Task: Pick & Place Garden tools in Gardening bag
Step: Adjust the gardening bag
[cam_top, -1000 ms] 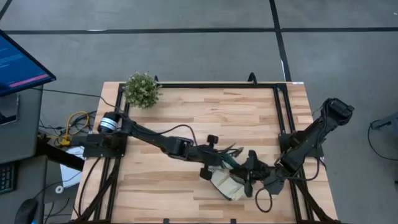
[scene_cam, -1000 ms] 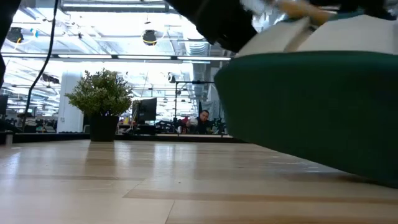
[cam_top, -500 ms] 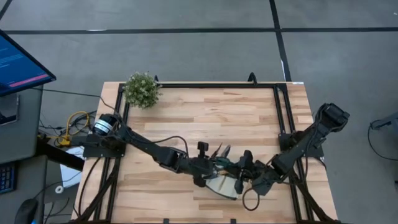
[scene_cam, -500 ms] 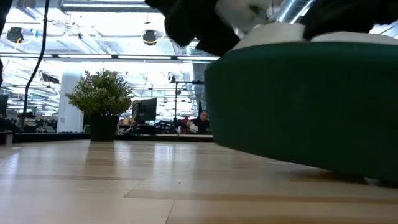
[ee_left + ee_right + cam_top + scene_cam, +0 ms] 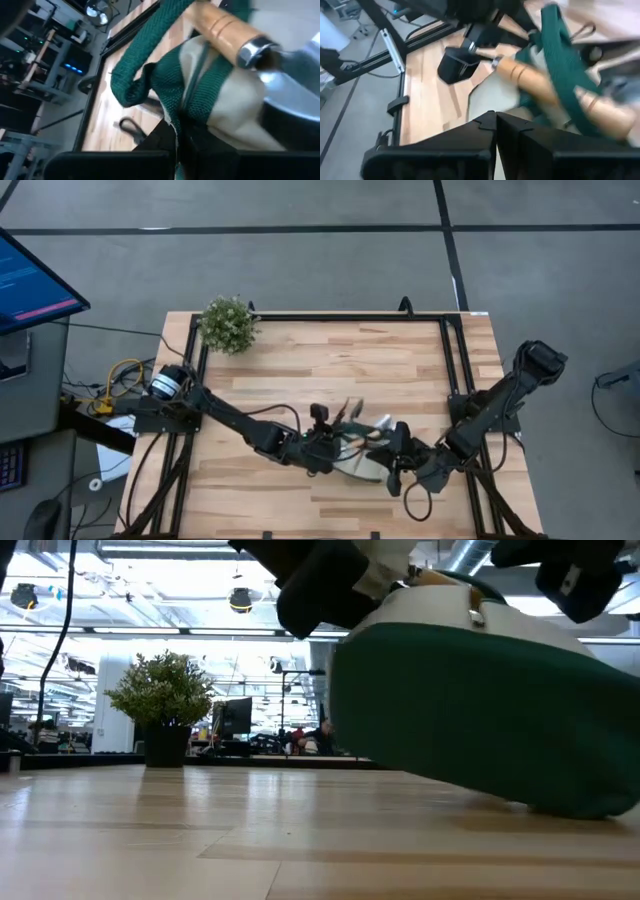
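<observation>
Far from the potted plant [image 5: 228, 325], the closed left gripper [image 5: 322, 448] now pinches the bag [image 5: 360, 463], which has tipped, suggesting repositioning before more tools go in.

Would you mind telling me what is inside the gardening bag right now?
Wooden tool handles with metal collars stick out of the bag, between its green straps. A metal tool head shows beside a handle; anything deeper inside is hidden by the canvas and both grippers.

A grey floor [image 5: 300, 250] crossed by dark seams is surrounding the wooden table [image 5: 330, 350]; ceiling lights [image 5: 240, 600] are illuminating the open room behind.
</observation>
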`<move>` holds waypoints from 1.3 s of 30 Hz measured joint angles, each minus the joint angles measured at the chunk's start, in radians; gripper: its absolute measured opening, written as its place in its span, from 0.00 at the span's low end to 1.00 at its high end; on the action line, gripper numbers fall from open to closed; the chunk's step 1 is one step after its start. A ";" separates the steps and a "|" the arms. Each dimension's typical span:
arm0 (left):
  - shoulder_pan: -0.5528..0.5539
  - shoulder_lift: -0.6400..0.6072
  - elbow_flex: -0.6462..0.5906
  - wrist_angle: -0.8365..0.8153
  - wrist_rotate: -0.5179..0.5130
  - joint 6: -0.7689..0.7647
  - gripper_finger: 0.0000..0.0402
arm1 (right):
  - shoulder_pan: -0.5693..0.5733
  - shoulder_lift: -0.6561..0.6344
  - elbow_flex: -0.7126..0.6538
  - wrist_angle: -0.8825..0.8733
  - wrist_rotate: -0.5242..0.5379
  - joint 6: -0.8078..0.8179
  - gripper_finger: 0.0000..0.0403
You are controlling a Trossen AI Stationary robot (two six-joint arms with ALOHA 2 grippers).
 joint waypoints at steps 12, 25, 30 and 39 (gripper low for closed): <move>-0.005 0.000 0.001 -0.003 -0.012 0.014 0.00 | 0.010 0.070 0.000 -0.231 -0.059 0.310 0.00; -0.011 -0.002 0.001 -0.005 0.012 0.038 0.01 | -0.027 0.292 0.046 -0.203 -0.173 0.323 0.00; -0.036 -0.045 0.001 -0.004 0.049 0.090 0.01 | -0.067 0.373 0.085 -0.205 -0.159 0.285 0.00; -0.053 -0.078 0.000 -0.022 0.178 0.003 0.01 | -0.136 0.410 0.117 -0.378 -0.089 0.231 0.00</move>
